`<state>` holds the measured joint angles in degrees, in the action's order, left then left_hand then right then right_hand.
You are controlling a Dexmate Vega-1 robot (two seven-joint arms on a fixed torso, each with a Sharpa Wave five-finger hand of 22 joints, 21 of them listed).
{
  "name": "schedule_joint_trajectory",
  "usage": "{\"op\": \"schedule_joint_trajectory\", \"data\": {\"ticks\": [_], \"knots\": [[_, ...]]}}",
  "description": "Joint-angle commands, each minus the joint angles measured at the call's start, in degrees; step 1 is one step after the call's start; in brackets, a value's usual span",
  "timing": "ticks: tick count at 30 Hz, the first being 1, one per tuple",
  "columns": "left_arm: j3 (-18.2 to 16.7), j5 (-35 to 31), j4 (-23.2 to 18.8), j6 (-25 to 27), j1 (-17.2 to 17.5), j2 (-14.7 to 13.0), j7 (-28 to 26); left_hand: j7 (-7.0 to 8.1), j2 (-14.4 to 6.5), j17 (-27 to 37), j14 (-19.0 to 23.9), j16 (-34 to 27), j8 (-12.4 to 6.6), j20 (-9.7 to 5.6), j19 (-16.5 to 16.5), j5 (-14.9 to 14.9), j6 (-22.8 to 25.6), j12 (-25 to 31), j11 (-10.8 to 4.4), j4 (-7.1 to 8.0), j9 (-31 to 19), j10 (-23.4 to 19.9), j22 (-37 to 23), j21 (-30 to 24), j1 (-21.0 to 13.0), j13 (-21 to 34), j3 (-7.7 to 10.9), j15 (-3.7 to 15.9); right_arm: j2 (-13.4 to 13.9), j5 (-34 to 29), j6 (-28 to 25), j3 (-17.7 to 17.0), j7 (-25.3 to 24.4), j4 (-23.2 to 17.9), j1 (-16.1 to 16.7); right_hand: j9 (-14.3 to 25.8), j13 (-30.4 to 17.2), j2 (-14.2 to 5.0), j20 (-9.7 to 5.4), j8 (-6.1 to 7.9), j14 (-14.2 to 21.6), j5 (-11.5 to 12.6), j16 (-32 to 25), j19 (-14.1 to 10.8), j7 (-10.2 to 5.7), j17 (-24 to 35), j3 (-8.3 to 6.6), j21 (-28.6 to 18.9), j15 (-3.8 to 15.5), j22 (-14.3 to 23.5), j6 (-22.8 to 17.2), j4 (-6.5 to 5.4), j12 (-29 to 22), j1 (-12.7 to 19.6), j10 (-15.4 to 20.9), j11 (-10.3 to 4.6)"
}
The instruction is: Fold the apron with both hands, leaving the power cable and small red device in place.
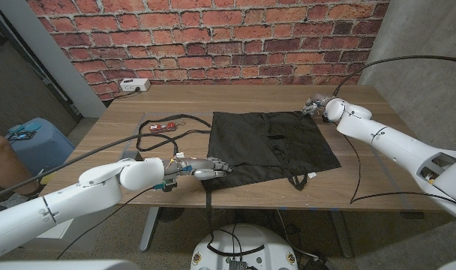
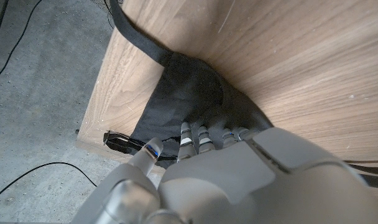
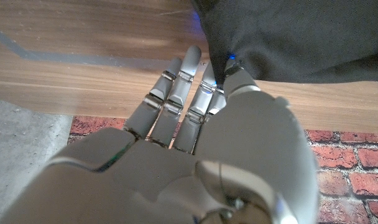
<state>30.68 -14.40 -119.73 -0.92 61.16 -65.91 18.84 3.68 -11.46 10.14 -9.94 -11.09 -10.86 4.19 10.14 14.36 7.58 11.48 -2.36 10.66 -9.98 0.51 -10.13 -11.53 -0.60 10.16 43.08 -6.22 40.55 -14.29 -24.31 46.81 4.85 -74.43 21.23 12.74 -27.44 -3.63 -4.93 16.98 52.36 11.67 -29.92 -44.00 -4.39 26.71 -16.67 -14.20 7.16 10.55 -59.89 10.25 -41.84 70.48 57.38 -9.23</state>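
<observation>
Left robot hand: fingers on apron lower-left corner, grip unclear.
Right robot hand: upper-right corner, grip unclear.
Advice: secure both corners first.

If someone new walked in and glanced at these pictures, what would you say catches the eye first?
The black apron spread across the middle of the wooden table stands out first. The left hand rests on its near left corner, while the right hand is at its far right corner. A small red device lies by the black apron strap to the left of the apron, with a brick wall behind.
</observation>
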Motion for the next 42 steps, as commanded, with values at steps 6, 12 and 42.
{"op": "schedule_joint_trajectory", "data": {"ticks": [6, 12, 42], "knots": [[0.1, 0.3, 1.2, -1.2, -0.6, 0.3, 0.4, 0.04, -0.2, -0.1, -2.3, 0.0, 0.20, -0.34, 5.8, -0.1, 0.3, -0.2, 0.05, -0.03, -0.3, -0.2, 0.0, -0.2, -0.8, 0.1, 0.50, 0.28, 1.7, -0.1, -6.5, -1.4, 0.8, -8.8, 1.7, 0.3, -0.1, 0.08, -1.55, 0.48, 1.7, 0.2, -0.4, -0.9, 0.09, 0.7, 0.06, -0.5, 6.66, 0.1, -0.5, -0.57, -0.2, 1.4, 1.0, 0.16], [0.4, 0.5, 1.9, -2.1, -1.1, 0.6, 0.9, 0.06, -0.2, -0.1, -2.3, 0.1, 0.24, -0.33, 5.7, -0.2, 0.3, -0.2, 0.08, -0.13, -0.3, -0.2, 0.0, -0.1, -0.9, 0.1, 0.62, 0.32, 2.0, 0.9, -7.8, -2.2, 1.0, -11.1, 2.4, 0.3, 0.0, 0.23, -1.47, 0.47, 2.3, 0.3, -0.2, -1.0, 0.18, 0.9, 0.23, -0.6, 6.66, 0.2, -0.7, -0.63, -0.2, 1.9, 1.3, 0.28], [1.3, 0.6, 3.8, -3.7, -3.0, 1.9, 2.7, 0.27, 0.0, -0.3, -2.2, 0.3, 0.34, -0.31, 5.4, -0.3, 0.3, -0.3, -0.16, -0.59, -0.3, -0.2, 0.0, -0.1, -1.4, 0.0, 1.09, 0.37, 3.1, 4.1, -10.5, -3.5, 1.4, -18.2, 3.4, 0.4, 0.1, 0.50, -1.29, 0.28, 4.1, 0.4, 0.7, -1.4, 0.76, 1.8, 0.81, -0.8, 6.66, 0.2, -1.3, -0.90, -0.1, 3.1, 1.9, 0.64]]}}
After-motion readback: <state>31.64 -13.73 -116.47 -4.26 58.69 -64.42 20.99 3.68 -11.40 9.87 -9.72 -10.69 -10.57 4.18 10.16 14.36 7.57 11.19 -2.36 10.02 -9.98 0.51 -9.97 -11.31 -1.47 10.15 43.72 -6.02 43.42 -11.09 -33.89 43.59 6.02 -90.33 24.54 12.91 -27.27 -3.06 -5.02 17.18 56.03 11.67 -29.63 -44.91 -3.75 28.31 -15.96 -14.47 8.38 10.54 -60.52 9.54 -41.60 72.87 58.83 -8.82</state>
